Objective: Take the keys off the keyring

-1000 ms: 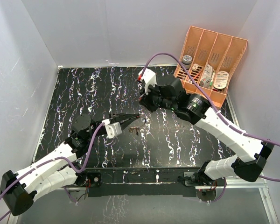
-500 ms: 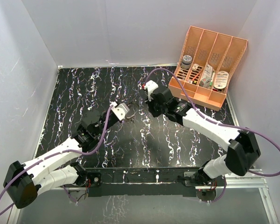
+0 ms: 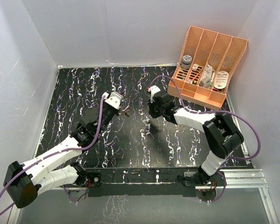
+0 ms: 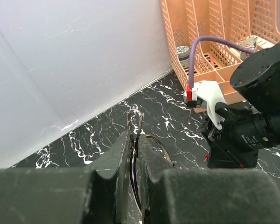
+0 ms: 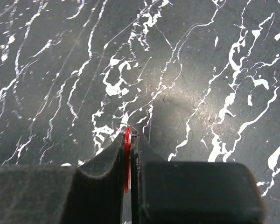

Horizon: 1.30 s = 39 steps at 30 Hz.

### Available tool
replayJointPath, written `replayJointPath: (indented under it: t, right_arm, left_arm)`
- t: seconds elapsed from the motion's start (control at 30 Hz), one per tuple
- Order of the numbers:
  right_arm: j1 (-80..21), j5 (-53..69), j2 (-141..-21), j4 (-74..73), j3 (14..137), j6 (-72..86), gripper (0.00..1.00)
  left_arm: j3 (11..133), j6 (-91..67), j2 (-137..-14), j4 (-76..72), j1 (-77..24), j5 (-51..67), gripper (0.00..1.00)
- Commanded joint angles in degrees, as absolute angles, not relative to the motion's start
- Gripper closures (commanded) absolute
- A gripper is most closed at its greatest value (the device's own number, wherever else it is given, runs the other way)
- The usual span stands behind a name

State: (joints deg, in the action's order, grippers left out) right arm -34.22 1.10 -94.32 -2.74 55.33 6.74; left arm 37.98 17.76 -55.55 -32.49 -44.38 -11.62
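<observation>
Your top view looks steeply down from behind the arm bases, the orange organiser (image 3: 207,70) at far right. Behind the left gripper (image 4: 134,140), you face that organiser low across the table (image 4: 177,112) (both views share it). Behind the right gripper (image 5: 127,140), you stare closely down at the table beside the organiser.
</observation>
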Motion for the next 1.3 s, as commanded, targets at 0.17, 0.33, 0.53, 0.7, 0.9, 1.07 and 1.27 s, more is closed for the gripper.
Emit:
replayJointPath:
  t: [0.17, 0.33, 0.53, 0.7, 0.9, 1.07, 1.27]
  right_arm:
    - [-32.9, 1.9, -99.4, 8.0, 57.0, 8.6, 0.65]
    - [-32.9, 1.2, -97.8, 8.8, 55.5, 8.4, 0.47]
    - [-32.9, 1.5, -90.6, 8.8, 52.9, 6.5, 0.45]
    - [-33.0, 6.3, -82.6, 11.7, 48.1, 5.0, 0.44]
    - [-36.3, 18.0, -71.4, 32.9, 33.0, 3.8, 0.34]
    - [-40.7, 16.8, -70.2, 43.2, 28.3, 3.3, 0.34]
    - [-45.8, 12.3, -74.1, 48.0, 30.7, -0.4, 0.34]
  left_arm:
    - [41.3, 16.2, -55.0, -33.1, -44.2, -15.0, 1.00]
    - [41.5, 16.2, -55.3, -33.4, -44.1, -15.0, 1.00]
    - [41.5, 16.3, -56.0, -34.5, -44.0, -14.8, 1.00]
    - [41.6, 15.4, -56.3, -36.3, -43.3, -16.2, 1.00]
    - [43.6, 12.5, -56.6, -35.0, -42.7, -14.0, 1.00]
    - [45.7, 10.4, -56.5, -33.0, -42.8, -11.2, 1.00]
    - [46.9, 7.9, -55.3, -31.3, -42.7, -8.7, 1.00]
